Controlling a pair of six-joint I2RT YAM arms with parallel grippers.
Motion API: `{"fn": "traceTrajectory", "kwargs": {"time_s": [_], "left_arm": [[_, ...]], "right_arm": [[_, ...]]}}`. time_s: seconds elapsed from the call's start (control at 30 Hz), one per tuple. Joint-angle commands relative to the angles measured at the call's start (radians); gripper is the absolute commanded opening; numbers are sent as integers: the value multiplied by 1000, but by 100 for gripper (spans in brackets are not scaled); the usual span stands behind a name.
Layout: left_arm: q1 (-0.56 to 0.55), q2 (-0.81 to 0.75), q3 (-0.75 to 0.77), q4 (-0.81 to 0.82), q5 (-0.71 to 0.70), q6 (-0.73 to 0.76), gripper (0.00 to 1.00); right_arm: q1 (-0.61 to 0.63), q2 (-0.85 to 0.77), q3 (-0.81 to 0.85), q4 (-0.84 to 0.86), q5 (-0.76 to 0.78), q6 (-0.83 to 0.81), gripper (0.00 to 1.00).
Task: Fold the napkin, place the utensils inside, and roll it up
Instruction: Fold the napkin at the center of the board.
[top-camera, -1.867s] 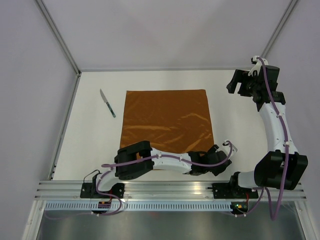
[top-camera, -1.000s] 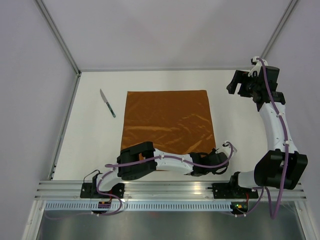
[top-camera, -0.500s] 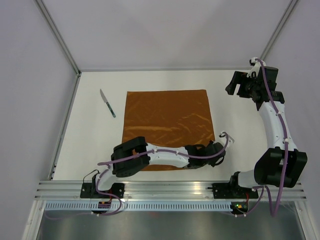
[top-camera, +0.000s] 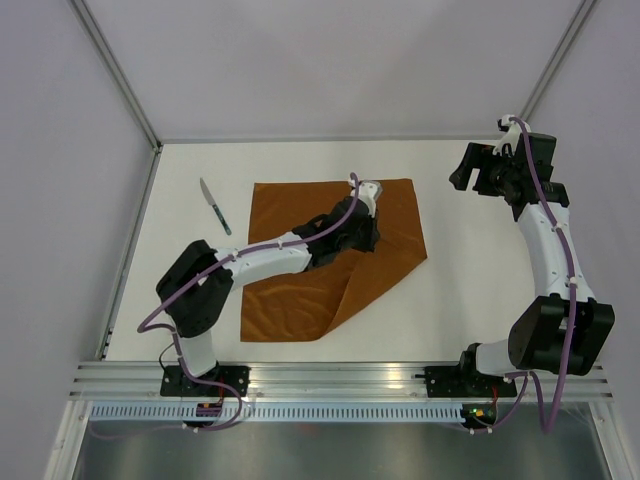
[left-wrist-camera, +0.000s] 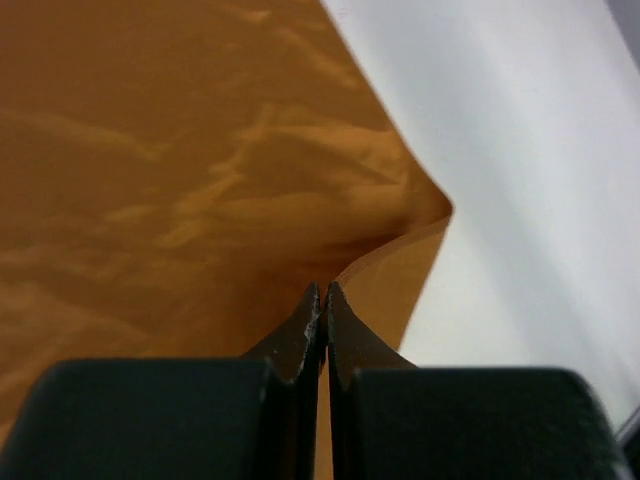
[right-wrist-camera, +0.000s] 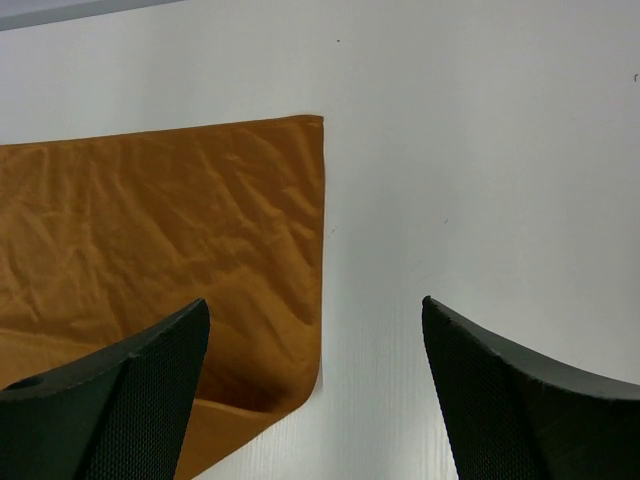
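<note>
knife (top-camera: 215, 206): far left, apart from cloth; untouched | napkin (top-camera: 290, 300): near-right corner just lifted and swept toward far edge; first fold underway | left gripper (top-camera: 362, 230): pressed together, pinching that corner | right gripper (top-camera: 464, 172): spread; far right; holding nothing

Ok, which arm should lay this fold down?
Left. Its jaws are shut on a raised corner of the napkin; the right jaws stand open, holding nothing, beyond its far right edge.
</note>
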Motion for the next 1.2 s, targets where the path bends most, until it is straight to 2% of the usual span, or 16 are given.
{"fn": "traceTrajectory", "kwargs": {"time_s": [0.0,0.23,0.53,0.83,1.17], "left_arm": [[90,-46,-42,-9,84,-71,2],[293,-47,-59,-59,130,-78,2],[474,-1,-7,-99,231,-71,2],[611,62,71,-135,291,-69,2],[700,147,160,-158,310,-59,2]], "right_arm": [[-6,-1,0,-27,-12,8,91],[-8,3,-6,-28,-28,1,91],[-6,33,-2,-35,-48,-2,91],[-6,62,6,-45,-63,-11,91],[-6,76,3,-51,-75,-9,90]]}}
